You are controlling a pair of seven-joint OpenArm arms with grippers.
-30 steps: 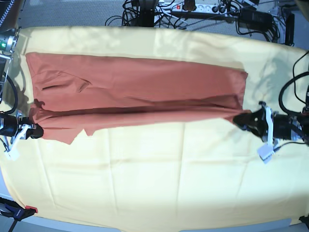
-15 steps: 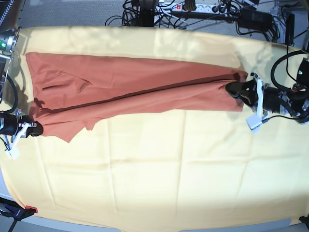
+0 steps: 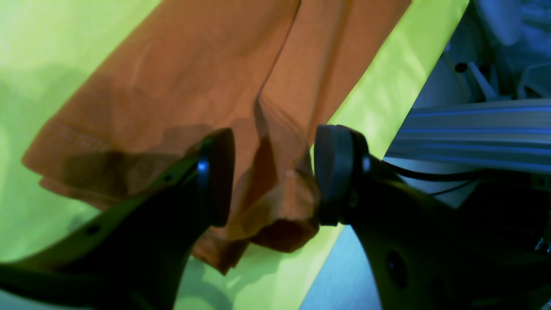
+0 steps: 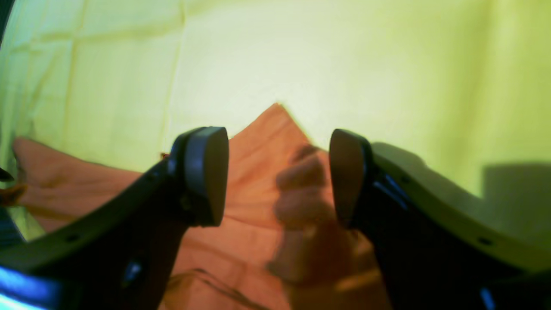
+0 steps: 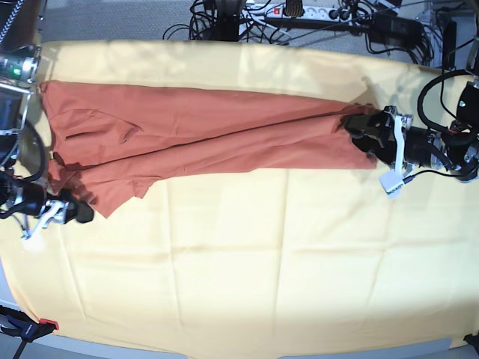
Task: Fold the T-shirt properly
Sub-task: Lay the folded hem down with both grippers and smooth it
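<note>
The rust-orange T-shirt (image 5: 202,131) lies folded lengthwise in a long band across the far half of the pale yellow cloth (image 5: 262,262). My left gripper (image 5: 358,131) is over the shirt's right end. In the left wrist view the gripper (image 3: 273,176) is open, with a bunched fold of the shirt (image 3: 172,77) lying between the pads. My right gripper (image 5: 81,212) is at the shirt's near left corner. In the right wrist view the gripper (image 4: 277,176) is open, with the shirt's pointed corner (image 4: 258,142) below and between the fingers.
Cables and a power strip (image 5: 314,15) run along the far edge beyond the cloth. An arm base (image 5: 15,71) stands at the far left. A red clamp (image 5: 45,324) sits at the near left corner. Bare yellow cloth fills the near half.
My left gripper carried the shirt's near right edge farther back over the shirt, and its jaws opened. My right gripper shifted slightly right and let go of the left corner.
</note>
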